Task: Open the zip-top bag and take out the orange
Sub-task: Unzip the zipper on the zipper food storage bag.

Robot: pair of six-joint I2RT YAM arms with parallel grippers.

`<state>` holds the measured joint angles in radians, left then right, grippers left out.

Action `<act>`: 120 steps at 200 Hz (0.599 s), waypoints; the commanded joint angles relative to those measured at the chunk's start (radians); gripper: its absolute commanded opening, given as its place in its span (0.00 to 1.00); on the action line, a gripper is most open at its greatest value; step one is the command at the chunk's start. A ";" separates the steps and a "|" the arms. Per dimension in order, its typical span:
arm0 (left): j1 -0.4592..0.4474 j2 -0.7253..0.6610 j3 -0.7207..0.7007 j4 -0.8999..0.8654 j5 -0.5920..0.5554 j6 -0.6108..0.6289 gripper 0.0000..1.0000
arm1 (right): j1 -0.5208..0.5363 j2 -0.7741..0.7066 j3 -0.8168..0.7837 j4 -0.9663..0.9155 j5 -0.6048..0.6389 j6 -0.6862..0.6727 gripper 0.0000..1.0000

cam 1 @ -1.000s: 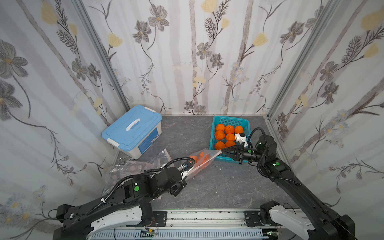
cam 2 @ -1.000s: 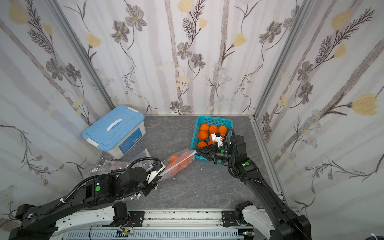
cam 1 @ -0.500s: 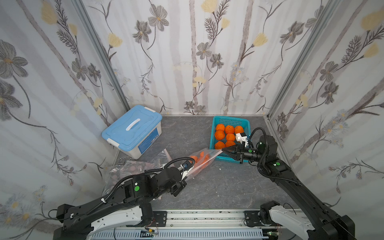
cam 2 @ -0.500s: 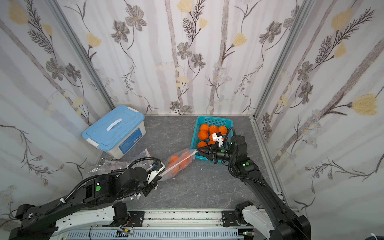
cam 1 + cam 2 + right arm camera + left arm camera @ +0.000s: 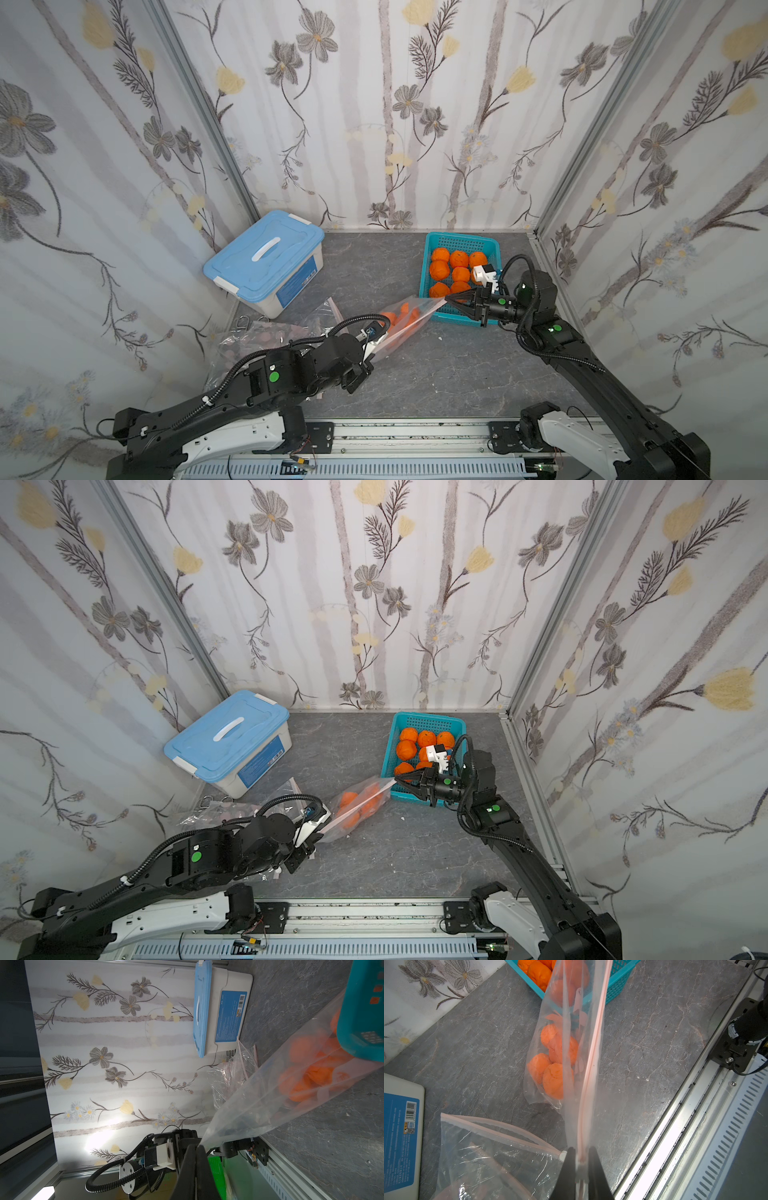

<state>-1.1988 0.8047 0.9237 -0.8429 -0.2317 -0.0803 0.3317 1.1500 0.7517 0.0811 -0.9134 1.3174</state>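
Clear zip-top plastic bag [image 5: 401, 322] of round oranges [image 5: 556, 1076], stretched taut between two grippers just below the middle of both top views.

The right gripper [image 5: 453, 298] has its black jaws closed tight on the bag's upper-right corner, just in front of a teal plastic mesh basket [image 5: 461, 241] holding more loose fruit. The left gripper [image 5: 581, 1153] sits at the bag's lower-left end. In the left wrist view its dark fingers [image 5: 571, 1163] stand a narrow gap apart with the pink zip strip [image 5: 591, 1053] running between them as a single line; whether they pinch it cannot be told. The bag's fruit-filled belly rests on the grey stone-patterned tabletop [image 5: 457, 365]. A white box with a blue lid [image 5: 266, 257] stands left of centre, and crumpled clear bags [image 5: 270, 332] lie below it.
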 commanded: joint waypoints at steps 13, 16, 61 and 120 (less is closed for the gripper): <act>0.001 0.019 -0.008 -0.012 0.016 0.028 0.50 | 0.004 0.008 0.001 0.088 0.035 0.002 0.00; 0.001 0.018 -0.012 0.006 0.022 0.034 0.53 | 0.003 0.008 0.001 0.088 0.035 0.000 0.00; 0.001 0.036 0.015 0.213 0.086 0.082 0.74 | 0.020 0.016 -0.035 0.091 0.036 -0.004 0.00; 0.143 0.166 0.099 0.368 0.163 0.112 0.67 | 0.039 0.028 -0.035 0.100 0.039 -0.007 0.00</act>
<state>-1.1160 0.9161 1.0050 -0.5804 -0.1486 0.0238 0.3634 1.1744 0.7162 0.1295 -0.8879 1.3159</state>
